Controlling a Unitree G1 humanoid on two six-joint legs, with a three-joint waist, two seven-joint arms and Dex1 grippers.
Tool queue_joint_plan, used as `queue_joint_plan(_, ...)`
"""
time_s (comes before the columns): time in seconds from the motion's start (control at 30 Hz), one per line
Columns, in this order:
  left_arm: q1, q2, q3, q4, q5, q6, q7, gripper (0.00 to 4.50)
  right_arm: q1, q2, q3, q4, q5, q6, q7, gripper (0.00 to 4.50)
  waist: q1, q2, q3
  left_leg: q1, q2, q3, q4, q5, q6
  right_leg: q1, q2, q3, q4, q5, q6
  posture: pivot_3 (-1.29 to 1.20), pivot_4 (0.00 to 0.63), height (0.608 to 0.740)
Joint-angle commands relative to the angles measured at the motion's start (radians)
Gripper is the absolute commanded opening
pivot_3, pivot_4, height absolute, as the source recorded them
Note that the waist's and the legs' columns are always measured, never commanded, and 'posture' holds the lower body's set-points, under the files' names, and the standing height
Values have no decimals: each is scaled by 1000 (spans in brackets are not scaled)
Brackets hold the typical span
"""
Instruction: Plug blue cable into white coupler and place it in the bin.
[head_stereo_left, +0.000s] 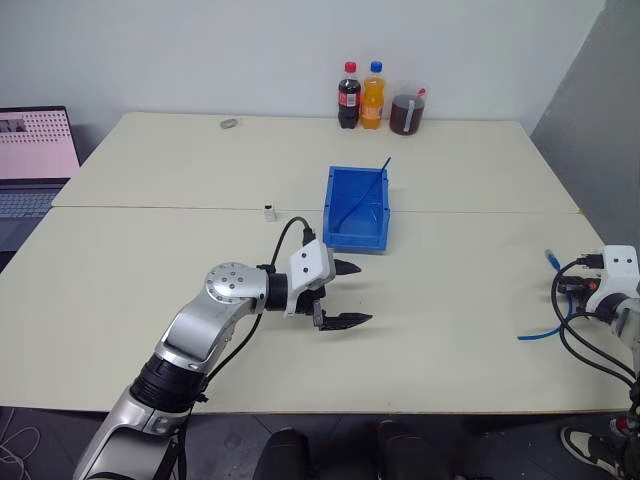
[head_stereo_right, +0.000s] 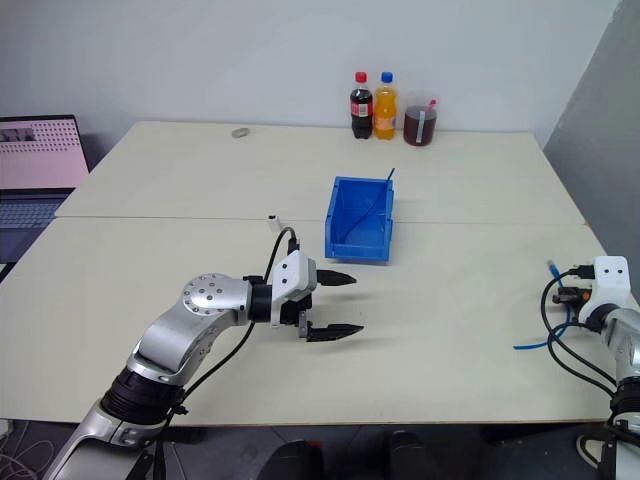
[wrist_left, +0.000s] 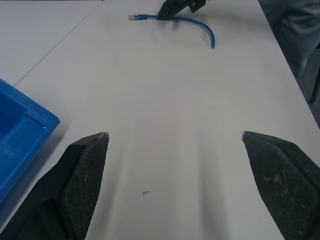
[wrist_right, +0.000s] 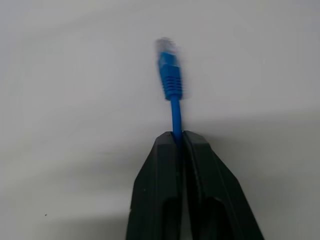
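Observation:
The blue cable (head_stereo_left: 545, 330) lies near the table's right edge, its clear plug (head_stereo_left: 549, 257) pointing away from me. My right gripper (wrist_right: 178, 136) is shut on the cable just behind the plug (wrist_right: 169, 70), which sticks out past the fingertips. The left wrist view shows the same grip, the cable (wrist_left: 202, 26) curving away from the right gripper (wrist_left: 176, 8). The white coupler (head_stereo_left: 269, 211) stands on the table left of the bin (head_stereo_left: 356, 241), a bright blue open bin at mid-table. My left gripper (head_stereo_left: 350, 294) hovers open and empty just in front of the bin, pointing right.
Two bottles (head_stereo_left: 360, 96) and a cup of dark drink (head_stereo_left: 407, 111) stand at the table's far edge. A small grey ring (head_stereo_left: 229, 124) lies far left of them. A thin dark cable (head_stereo_left: 366, 195) rests inside the bin. A laptop (head_stereo_left: 35, 160) sits off the table's left.

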Motion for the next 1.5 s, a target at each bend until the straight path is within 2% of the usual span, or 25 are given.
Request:
queue_joint_plan(0.03,-21,-6,10,-30,-10,13,1,4500,21,-3,-23,-16,30,14,47,23,2,0,0,0,0,0,0,0,0,0,0,0,0,0,0,0,150,740)
queue_joint_plan(0.2,15,26,47,-72,-28,61,16,4500,57,-41,-28,-120,66,-52,189,23,2,1,0,0,0,0,-1,0,0,0,1,0,0,0,-1,0,150,740)
queue_joint_plan(0.3,85,71,99,-120,-40,92,38,4500,118,-86,7,-299,79,-77,322,23,-6,5,2,0,1,0,-2,0,0,-1,1,0,0,-1,0,0,150,740)
queue_joint_plan(0.47,268,178,201,-177,-39,92,53,4500,183,-157,144,-655,89,-93,494,23,-23,6,3,1,3,0,-2,0,0,-2,1,0,1,-1,-1,0,150,740)
queue_joint_plan(0.53,327,204,244,-177,-36,85,65,4500,152,-158,232,-755,74,-91,530,23,-23,4,4,1,4,-1,-2,0,0,-1,1,0,1,-1,-1,0,150,740)
queue_joint_plan(0.63,396,237,302,-154,-25,57,73,4500,39,-89,437,-826,1,-111,566,23,-22,1,6,1,4,-2,-2,0,0,-1,0,-1,1,-1,-1,0,150,740)
queue_joint_plan(0.77,443,262,349,-112,-6,15,76,4500,-102,71,663,-750,-110,-182,587,23,-19,0,7,1,3,-1,-1,0,0,-2,-1,-2,1,-1,-1,0,150,740)
queue_joint_plan(0.9,483,277,380,-102,-10,-6,68,4500,-182,181,765,-646,-177,-234,596,23,-3,0,8,-3,2,0,-1,0,0,-6,-1,-3,1,-1,-2,0,150,740)
queue_joint_plan(0.97,532,292,407,-96,-10,-23,56,4500,-248,284,841,-514,-231,-297,588,23,1,-1,7,-3,2,1,-1,0,0,-7,-3,-3,1,1,-6,0,150,740)
queue_joint_plan(1.07,579,302,419,-90,-6,-46,52,4500,-298,375,880,-398,-271,-359,585,23,-4,-2,7,-3,3,2,-2,0,0,-8,-4,-3,2,1,-8,0,150,740)
queue_joint_plan(1.23,599,298,397,-113,5,-57,62,4500,-318,436,882,-327,-296,-380,579,23,9,-2,7,-3,3,0,-2,0,-1,-8,-4,-4,3,-1,-11,0,150,740)
queue_joint_plan(1.27,597,296,395,-117,5,-54,65,4500,-320,442,881,-322,-297,-379,582,473,7,-2,7,-3,3,0,-2,0,-1,-8,-4,-5,3,-1,-11,0,150,740)
queue_joint_plan(1.3,590,293,390,-122,5,-48,70,4500,-321,444,879,-323,-297,-375,586,606,7,-2,7,-3,3,0,-2,0,-1,-8,-4,-5,3,-1,-10,0,150,740)
queue_joint_plan(1.43,554,287,369,-126,6,-30,76,4500,-320,439,865,-351,-283,-346,607,1774,7,-2,7,-3,3,0,-2,0,-1,-8,-4,-6,4,-1,-10,0,150,740)
queue_joint_plan(1.5,529,286,354,-120,8,-24,75,4500,-314,429,852,-382,-267,-316,616,2163,7,-2,7,-3,4,0,-2,0,-1,-7,-4,-6,4,-1,-10,0,150,740)
